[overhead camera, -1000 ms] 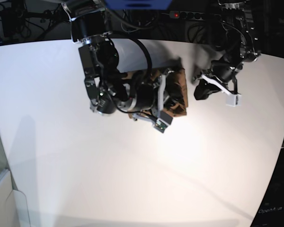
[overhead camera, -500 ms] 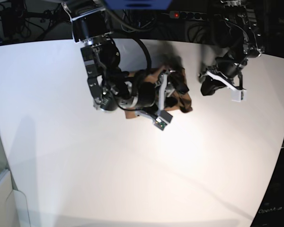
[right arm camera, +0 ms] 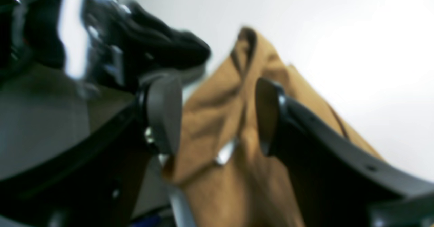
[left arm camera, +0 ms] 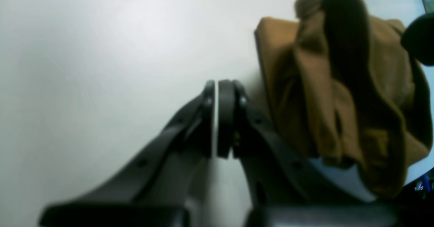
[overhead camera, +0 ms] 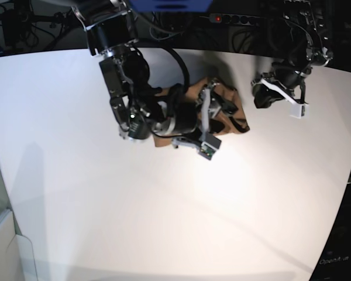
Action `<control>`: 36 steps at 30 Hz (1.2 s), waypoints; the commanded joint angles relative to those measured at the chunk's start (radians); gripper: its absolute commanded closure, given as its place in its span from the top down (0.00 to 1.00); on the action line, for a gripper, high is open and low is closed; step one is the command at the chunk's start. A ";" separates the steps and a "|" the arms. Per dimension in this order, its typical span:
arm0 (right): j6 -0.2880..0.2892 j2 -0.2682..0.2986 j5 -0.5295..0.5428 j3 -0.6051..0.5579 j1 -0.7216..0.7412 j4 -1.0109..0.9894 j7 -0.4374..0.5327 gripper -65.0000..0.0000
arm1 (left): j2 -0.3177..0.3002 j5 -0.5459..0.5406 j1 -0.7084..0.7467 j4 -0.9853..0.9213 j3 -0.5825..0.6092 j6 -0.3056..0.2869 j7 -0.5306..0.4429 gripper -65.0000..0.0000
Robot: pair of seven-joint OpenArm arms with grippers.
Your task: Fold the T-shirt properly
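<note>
The tan T-shirt (overhead camera: 234,105) lies bunched in a small thick bundle on the white table (overhead camera: 164,222), mostly hidden under my right arm. My right gripper (overhead camera: 222,114) hovers over it. In the right wrist view the right gripper (right arm camera: 217,111) is open, with rumpled cloth (right arm camera: 217,125) and a small white tag (right arm camera: 225,154) showing between its fingers. My left gripper (overhead camera: 259,99) is shut and empty, to the right of the shirt. In the left wrist view the left gripper (left arm camera: 217,84) is just above bare table, with the shirt (left arm camera: 339,101) beside it.
A power strip (overhead camera: 228,19) and cables lie in the dark behind the table's far edge. The table's curved right edge (overhead camera: 346,193) drops to a dark floor. A pale box corner (overhead camera: 6,246) stands at the lower left.
My left gripper has drawn away from the shirt, up and to the right. My right arm has shifted right, and the shirt's right edge now reaches further right and up.
</note>
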 commanded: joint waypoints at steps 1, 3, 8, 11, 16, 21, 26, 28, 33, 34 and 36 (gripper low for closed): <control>0.007 0.011 0.016 0.004 0.027 0.016 0.021 0.39 | -0.019 -0.023 0.000 0.024 -0.004 -0.013 -0.025 0.03; 0.007 0.052 0.016 0.005 0.034 0.016 0.021 0.24 | -0.044 -0.065 0.024 0.030 -0.004 -0.025 -0.025 0.03; 0.007 0.152 0.020 0.002 0.048 0.016 0.021 0.00 | -0.116 -0.200 0.070 0.090 0.002 -0.111 -0.020 0.03; 0.007 0.181 0.019 0.005 0.048 0.023 0.020 0.01 | -0.130 -0.224 0.064 0.104 -0.001 -0.122 0.052 0.03; 0.007 0.201 0.020 0.005 0.031 0.030 0.020 0.01 | -0.122 -0.218 0.029 0.117 -0.003 -0.124 0.104 0.03; 0.007 0.130 0.016 0.001 0.001 0.030 0.026 0.01 | -0.121 -0.221 0.029 0.111 -0.003 -0.124 0.100 0.03; 0.007 0.068 0.014 -0.001 -0.013 0.024 0.028 0.01 | -0.127 -0.213 0.029 0.107 -0.004 -0.124 0.098 0.03; 0.007 0.054 0.013 -0.001 -0.013 0.013 0.032 0.01 | -0.127 -0.213 0.029 0.107 -0.004 -0.124 0.098 0.03; 0.007 0.029 0.013 -0.002 -0.010 -0.045 0.080 0.01 | -0.127 -0.213 0.032 0.110 -0.004 -0.124 0.098 0.03; 0.007 0.029 0.013 -0.002 -0.012 -0.048 0.086 0.01 | -0.127 -0.213 0.032 0.110 -0.004 -0.124 0.098 0.03; 0.007 0.032 0.013 -0.002 -0.013 -0.048 0.087 0.01 | -0.128 -0.213 0.032 0.107 -0.004 -0.124 0.098 0.03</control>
